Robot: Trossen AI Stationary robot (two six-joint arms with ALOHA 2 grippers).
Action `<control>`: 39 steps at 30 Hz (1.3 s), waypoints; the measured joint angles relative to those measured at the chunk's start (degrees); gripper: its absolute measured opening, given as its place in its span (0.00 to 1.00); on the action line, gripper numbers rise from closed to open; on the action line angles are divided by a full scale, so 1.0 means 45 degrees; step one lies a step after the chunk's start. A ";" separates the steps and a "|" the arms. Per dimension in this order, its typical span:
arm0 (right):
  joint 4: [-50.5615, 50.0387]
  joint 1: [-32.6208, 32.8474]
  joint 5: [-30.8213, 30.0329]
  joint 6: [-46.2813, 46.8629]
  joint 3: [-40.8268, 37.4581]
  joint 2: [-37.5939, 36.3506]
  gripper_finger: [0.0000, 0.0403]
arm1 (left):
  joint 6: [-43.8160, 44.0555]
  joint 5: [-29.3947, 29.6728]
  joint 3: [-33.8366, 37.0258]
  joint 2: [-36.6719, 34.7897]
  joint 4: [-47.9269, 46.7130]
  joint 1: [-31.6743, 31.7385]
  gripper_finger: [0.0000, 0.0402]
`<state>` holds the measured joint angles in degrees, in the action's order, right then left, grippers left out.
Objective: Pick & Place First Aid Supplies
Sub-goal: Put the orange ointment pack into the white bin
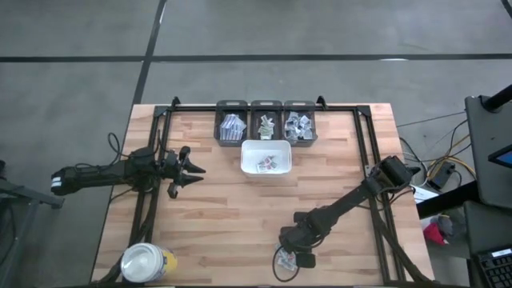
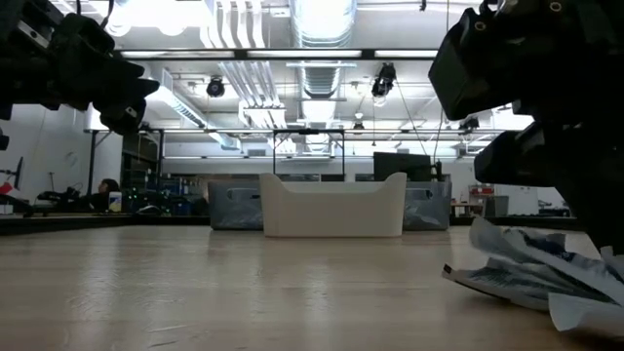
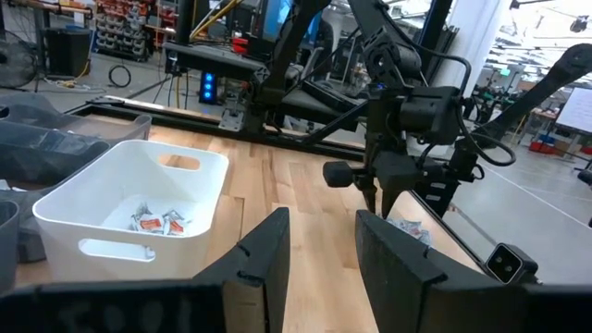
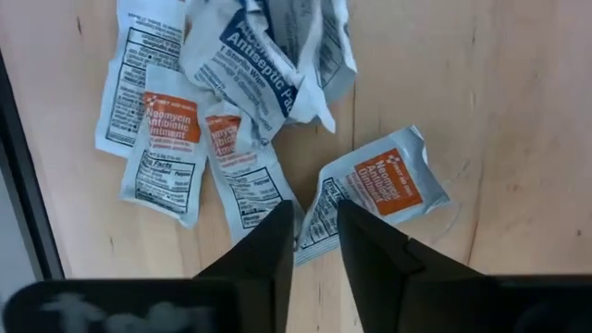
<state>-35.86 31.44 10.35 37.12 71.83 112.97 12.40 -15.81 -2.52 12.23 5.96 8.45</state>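
Your left gripper hovers over the table's left side, jaws partly open, holding nothing. Some packets already lie in the white tray. Your right gripper sits low over the loose packets near the front edge, fingers narrowly apart around one packet's edge.
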 joint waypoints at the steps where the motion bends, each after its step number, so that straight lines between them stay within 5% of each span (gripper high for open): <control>1: -0.0018 -0.0005 0.0000 0.0000 0.0000 0.0000 0.20 | 0.0000 0.0000 0.0000 0.0000 0.0000 0.0000 0.30; 9: -0.0080 0.0006 0.0126 -0.0020 0.0015 0.0000 0.10 | 0.0000 0.0000 0.0000 0.0000 0.0002 0.0000 0.30; 19: -0.0890 0.0015 0.2679 0.0086 -0.0005 -0.0111 0.03 | -0.0005 0.0000 0.0000 0.0000 0.0000 0.0000 0.30; 24: -0.1421 -0.0050 0.2709 0.0092 -0.0005 -0.0804 0.02 | -0.0024 0.0005 0.0000 0.0000 0.0002 0.0005 0.30; 32: -0.2029 -0.0667 -0.0269 -0.0622 0.0866 -0.2175 0.02 | -0.0083 0.0010 0.0000 0.0010 0.0003 0.0010 0.30; 39: -0.2850 -0.1788 -0.2394 -0.4432 0.2229 -0.2521 0.02 | -0.0092 0.0010 0.0000 0.0005 0.0009 0.0010 0.30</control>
<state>-48.69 23.40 -0.42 17.18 81.86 101.62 11.99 -15.77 -2.52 12.25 6.00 8.49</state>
